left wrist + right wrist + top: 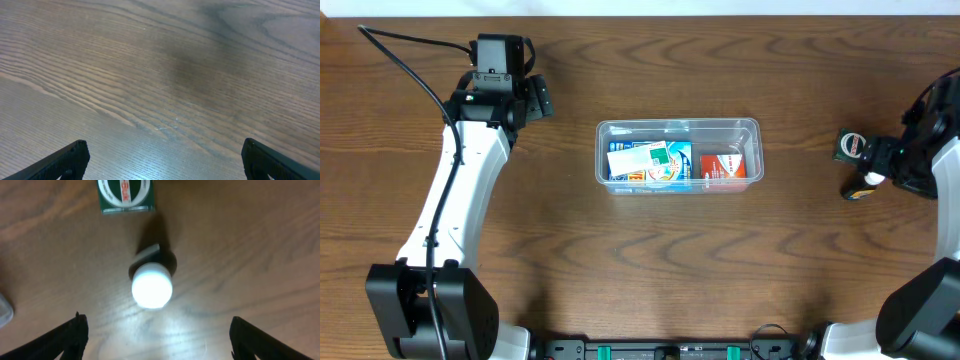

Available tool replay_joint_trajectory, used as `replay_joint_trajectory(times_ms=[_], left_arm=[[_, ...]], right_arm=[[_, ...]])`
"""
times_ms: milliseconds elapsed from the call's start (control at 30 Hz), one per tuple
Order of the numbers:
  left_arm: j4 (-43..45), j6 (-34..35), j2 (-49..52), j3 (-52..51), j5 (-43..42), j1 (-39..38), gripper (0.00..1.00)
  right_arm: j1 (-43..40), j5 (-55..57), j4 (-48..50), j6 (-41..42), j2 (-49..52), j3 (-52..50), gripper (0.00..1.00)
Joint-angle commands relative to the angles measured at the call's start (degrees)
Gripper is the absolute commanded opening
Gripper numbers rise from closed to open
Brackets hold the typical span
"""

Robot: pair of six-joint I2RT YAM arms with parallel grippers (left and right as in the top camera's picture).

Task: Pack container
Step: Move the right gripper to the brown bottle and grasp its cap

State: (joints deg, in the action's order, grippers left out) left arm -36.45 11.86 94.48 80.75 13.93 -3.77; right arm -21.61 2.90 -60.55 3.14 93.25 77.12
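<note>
Table [620, 260] is dark brown wood-look laminate with strong wavy grain and a bit of glare. A pale strip [640, 6] runs along the far edge beyond the container, wall or floor, cannot tell. Container [678, 126] sits mid-table, long side across the view: a clear, shallow plastic tub with rounded corners and a rim. Inside it, a blue-and-white box [650, 163] with green print fills the left part and a red box [723, 166] lies flat in the right part. The two look close or touching, hard to say through the plastic. Left gripper [165, 150] is well off to the container's left and farther back, jaws spread wide, nothing between them, only bare grain under its black fingers [70, 160]. Right gripper [157, 322] is well to the container's right, jaws also wide apart and holding nothing. Just ahead of its fingertips and clear of them is a small white-capped bottle [152, 287], round glossy cap seen from above, body mostly hidden. Beyond that lies a green box [125, 195], carton-like with a round white logo. Both sit on the table outside the container, near each other but apart.
</note>
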Motion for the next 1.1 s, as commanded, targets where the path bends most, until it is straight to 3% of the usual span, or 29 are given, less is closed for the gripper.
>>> replay_joint_trajectory(times_ms=[0,267,867,1067], left_arm=[[-0.2,0.5,-1.27,0.2,0.7,0.22,0.98],[-0.2,0.5,-1.27,0.2,0.7,0.22,0.98],[-0.2,0.5,-1.27,0.2,0.7,0.22,0.98],[-0.2,0.5,-1.27,0.2,0.7,0.22,0.97]], right_arm=[[-0.31,-0.39,2.14,-4.28,-0.28,-1.18,0.85],[-0.31,-1.57,3.52,-8.39,-0.28,-1.44,0.77],[-1.31,-4.04,3.32,-10.97,0.5,-1.44,0.75],[-2.05,-4.9,3.41,-12.26,4.42,-1.44,0.65]])
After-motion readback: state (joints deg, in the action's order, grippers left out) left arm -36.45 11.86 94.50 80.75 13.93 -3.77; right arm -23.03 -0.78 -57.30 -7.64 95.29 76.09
